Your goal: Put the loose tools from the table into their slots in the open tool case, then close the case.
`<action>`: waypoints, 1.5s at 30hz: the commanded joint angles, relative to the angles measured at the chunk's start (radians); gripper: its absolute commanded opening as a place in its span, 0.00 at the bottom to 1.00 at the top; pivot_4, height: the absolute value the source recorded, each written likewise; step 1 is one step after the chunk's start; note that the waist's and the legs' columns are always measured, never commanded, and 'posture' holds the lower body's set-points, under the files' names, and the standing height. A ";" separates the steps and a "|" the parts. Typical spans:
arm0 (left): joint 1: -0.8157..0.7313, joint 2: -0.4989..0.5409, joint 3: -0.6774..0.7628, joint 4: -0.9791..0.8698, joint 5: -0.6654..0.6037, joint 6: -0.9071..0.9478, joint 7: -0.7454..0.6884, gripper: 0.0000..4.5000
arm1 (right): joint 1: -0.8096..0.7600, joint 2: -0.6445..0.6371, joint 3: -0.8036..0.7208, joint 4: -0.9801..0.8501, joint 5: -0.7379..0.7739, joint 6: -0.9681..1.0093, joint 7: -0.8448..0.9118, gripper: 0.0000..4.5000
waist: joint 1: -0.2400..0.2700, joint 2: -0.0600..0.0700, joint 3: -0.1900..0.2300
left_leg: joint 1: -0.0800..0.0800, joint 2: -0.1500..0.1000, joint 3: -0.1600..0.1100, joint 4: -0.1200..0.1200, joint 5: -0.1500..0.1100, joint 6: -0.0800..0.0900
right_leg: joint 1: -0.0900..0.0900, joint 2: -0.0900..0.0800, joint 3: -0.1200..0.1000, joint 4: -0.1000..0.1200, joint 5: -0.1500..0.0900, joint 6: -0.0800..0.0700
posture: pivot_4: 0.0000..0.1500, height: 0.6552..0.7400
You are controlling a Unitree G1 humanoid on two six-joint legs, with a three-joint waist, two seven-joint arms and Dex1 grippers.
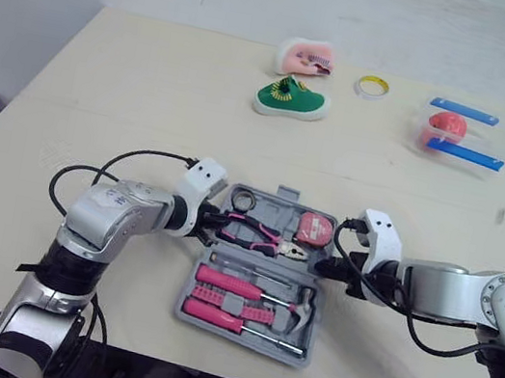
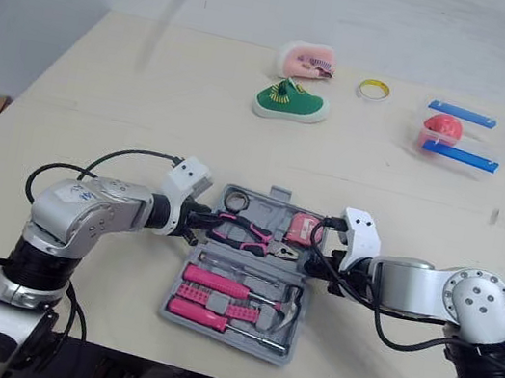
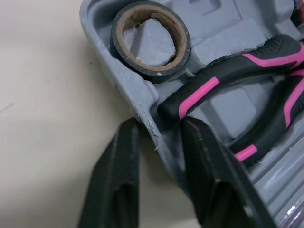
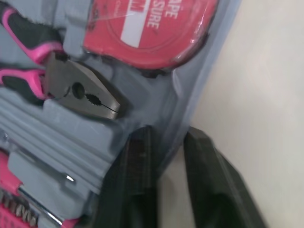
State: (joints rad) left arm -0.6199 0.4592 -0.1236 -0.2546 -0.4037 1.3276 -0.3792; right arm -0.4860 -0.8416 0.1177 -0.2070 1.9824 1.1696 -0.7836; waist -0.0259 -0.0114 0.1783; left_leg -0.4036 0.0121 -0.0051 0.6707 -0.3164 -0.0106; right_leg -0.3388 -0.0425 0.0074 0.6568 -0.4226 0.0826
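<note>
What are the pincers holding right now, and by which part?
The tool case: the left pincer grips its left side wall, the right pincer its right side wall.

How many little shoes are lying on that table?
2. A green shoe lies toward the far side of the table, and a pink shoe sits just behind it, closer to the far edge. Nothing suggests another is hidden.
</note>
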 commanded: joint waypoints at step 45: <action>0.644 0.262 0.304 0.362 0.189 -1.542 -0.329 0.85 | 0.809 -0.077 -0.207 0.114 -2.087 -1.535 0.980 0.93 | 0.021 0.001 0.000 | 0.007 -0.001 0.004 -0.006 0.002 -0.001 | -0.001 -0.002 0.000 0.003 0.000 0.000 | 1.00 1.00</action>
State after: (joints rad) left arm 0.0072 0.6971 0.1418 0.0914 -0.1686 -0.2571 -0.6554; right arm 0.2900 -0.9073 -0.0387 -0.1158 -0.1446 -0.3459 0.1363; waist -0.0049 -0.0104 0.1780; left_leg -0.3938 0.0111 -0.0015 0.6638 -0.3141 -0.0117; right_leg -0.3361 -0.0445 0.0078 0.6589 -0.4227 0.0821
